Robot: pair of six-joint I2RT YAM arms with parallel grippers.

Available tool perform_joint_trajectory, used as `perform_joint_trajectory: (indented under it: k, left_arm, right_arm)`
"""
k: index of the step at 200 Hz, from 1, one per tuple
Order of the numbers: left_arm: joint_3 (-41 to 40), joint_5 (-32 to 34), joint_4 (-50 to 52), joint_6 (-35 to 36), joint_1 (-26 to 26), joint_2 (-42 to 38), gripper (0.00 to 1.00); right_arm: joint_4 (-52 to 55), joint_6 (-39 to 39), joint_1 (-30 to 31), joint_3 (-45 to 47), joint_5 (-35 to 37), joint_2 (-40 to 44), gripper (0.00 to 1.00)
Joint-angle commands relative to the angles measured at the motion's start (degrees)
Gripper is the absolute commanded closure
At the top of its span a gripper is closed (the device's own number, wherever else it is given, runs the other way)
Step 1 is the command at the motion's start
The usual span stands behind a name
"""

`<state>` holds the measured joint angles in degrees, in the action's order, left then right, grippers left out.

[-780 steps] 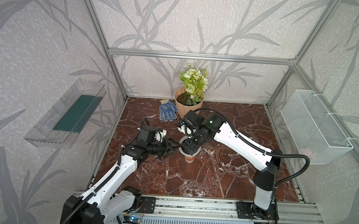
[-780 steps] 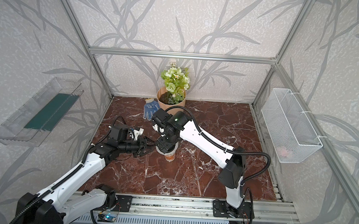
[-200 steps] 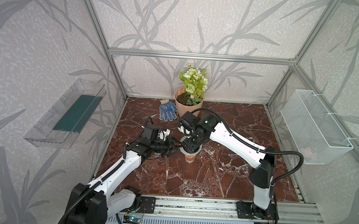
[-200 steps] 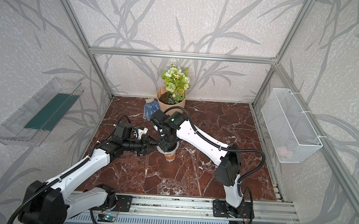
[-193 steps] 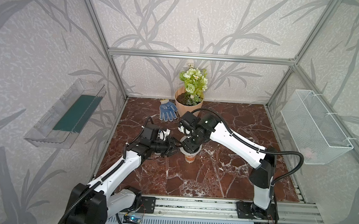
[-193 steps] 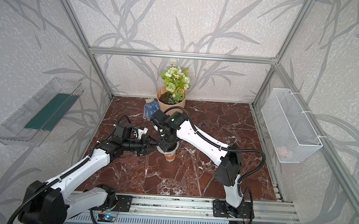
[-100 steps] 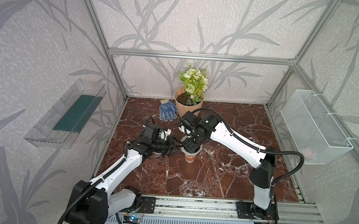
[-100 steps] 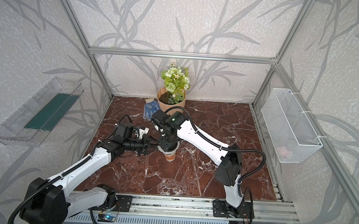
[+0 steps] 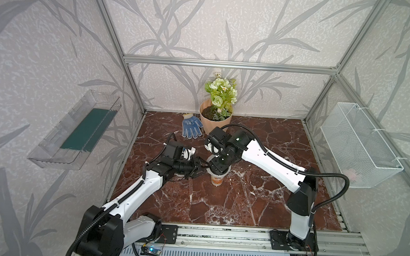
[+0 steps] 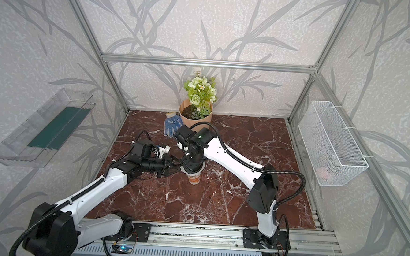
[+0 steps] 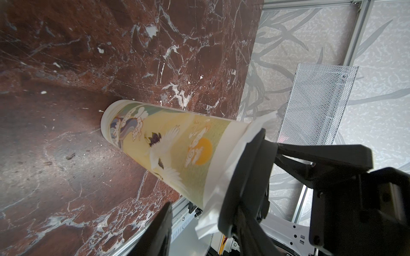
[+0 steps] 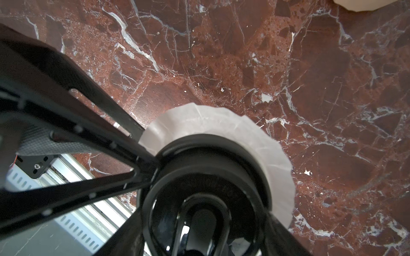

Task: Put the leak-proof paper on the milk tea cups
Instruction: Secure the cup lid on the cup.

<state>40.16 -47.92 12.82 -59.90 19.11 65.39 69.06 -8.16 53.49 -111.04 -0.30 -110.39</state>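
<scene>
Whitish paper (image 12: 266, 141) lies draped over the mouth of the upright cup (image 11: 168, 144) on the bench (image 9: 243, 204), under the black lid (image 12: 210, 159) my right fingers (image 12: 95, 115) stay clamped on. My left fingers (image 11: 159, 230), apart and empty, have crept closer to the cup's side; I judge the paper nearly seated.

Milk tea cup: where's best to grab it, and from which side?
Grip the milk tea cup around its printed wall, below the leak-proof paper, coming in level from the side. It stands upright; the black lid in the right gripper covers its top.
</scene>
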Motion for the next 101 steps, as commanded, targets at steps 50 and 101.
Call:
perform_joint_trajectory:
  k: [50,101]
  left_arm:
    - [1.3,0.5,3.2,0.8,0.9,1.7,0.51]
    - [1.4,0.5,3.3,0.9,0.9,1.9,0.51]
  right_arm:
    - [1.6,-0.6,-1.2,7.5,-4.4,-3.0,0.26]
    - [1.1,-0.8,-1.3,9.7,-5.5,-3.4,0.27]
